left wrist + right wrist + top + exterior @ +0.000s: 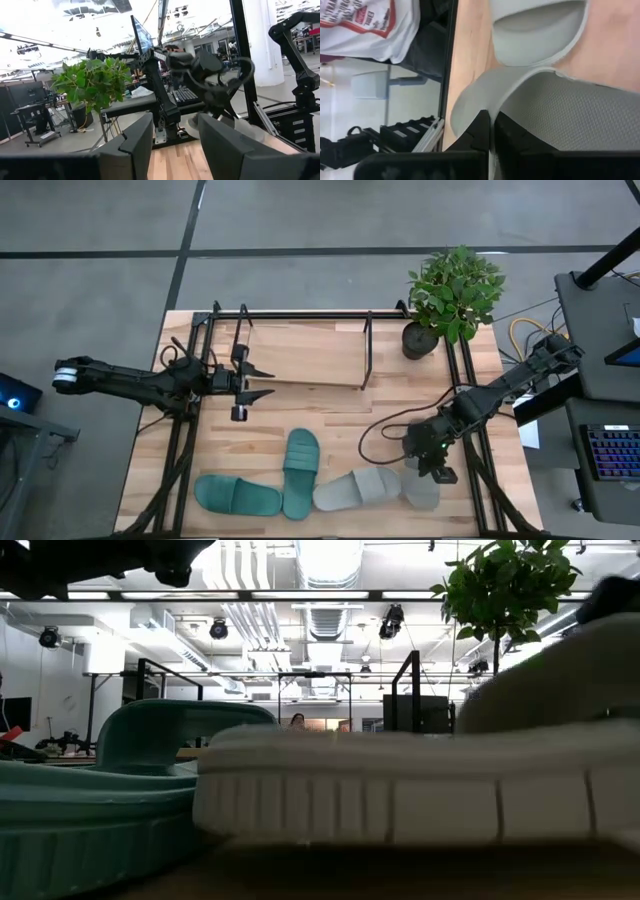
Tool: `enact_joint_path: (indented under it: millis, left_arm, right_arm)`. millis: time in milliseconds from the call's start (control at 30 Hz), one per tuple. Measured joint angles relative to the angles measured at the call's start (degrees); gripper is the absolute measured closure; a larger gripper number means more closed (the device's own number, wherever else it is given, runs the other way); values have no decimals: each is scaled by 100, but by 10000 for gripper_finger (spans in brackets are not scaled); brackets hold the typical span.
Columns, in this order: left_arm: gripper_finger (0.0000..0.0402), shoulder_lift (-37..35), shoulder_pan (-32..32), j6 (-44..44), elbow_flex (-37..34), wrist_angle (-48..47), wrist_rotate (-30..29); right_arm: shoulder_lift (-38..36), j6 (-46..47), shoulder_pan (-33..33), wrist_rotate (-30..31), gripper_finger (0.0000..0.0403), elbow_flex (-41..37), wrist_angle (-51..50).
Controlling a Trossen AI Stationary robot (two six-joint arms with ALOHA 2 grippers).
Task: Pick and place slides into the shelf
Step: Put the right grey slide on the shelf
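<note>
Grey concrete floor surrounds the wooden tabletop (330,405), and along its far edge I see the shelf (305,352), a black tube rack with a light board, no slides on it yet. Three slides lie in a row along the near edge: one teal slide (237,496) lying crosswise, a second teal slide (300,472) with its long axis running toward the shelf, then a grey slide (357,488) lying crosswise; the last grey slide (421,486) is held up off the table at the right end, partly under my right arm.

My right claw (432,465) sits right on that end grey slide. In the right wrist view the right claw's dark fingers are clenched on the thin rim of the grey slide (540,110), with the neighbouring grey slide (537,30) just beyond it. So I judge the grasp is made, and the next move is a carry away from the near edge toward the shelf, which lies diagonally across the tabletop from this claw, well to its left.

A potted plant (452,292) stands at the shelf's right end, directly on the far side of my right arm; I would steer left of it. A black cable loops on the tabletop near that arm too.

My left claw (262,380) hovers half open and empty by the shelf's left end, well apart from the slides.
</note>
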Motion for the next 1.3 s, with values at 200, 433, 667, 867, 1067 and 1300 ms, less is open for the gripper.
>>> enact_joint_path:
  millis: [200, 433, 667, 867, 1067, 1300]
  left_arm:
    - [257, 79, 0, 0, 2, 42, 0]
    - [257, 94, 0, 0, 2, 42, 2]
    - [257, 87, 0, -2, 2, 40, 1]
    - [257, 93, 1, -2, 3, 42, 1]
    - [257, 109, 0, 183, 102, 253, 0]
    - [257, 216, 0, 209, 87, 342, 0]
  right_arm:
    - [-2, -86, -46, 168, 394, 707, -714]
    - [-6, -80, -48, 299, 394, 1110, -1303]
    - [-6, -42, -48, 300, 394, 1174, -1550]
    - [-6, -119, -48, 619, 394, 1175, -1458]
    - [-6, -631, -51, 1539, 394, 1342, -1033]
    - [-6, -1524, -48, 2852, 394, 1591, -103]
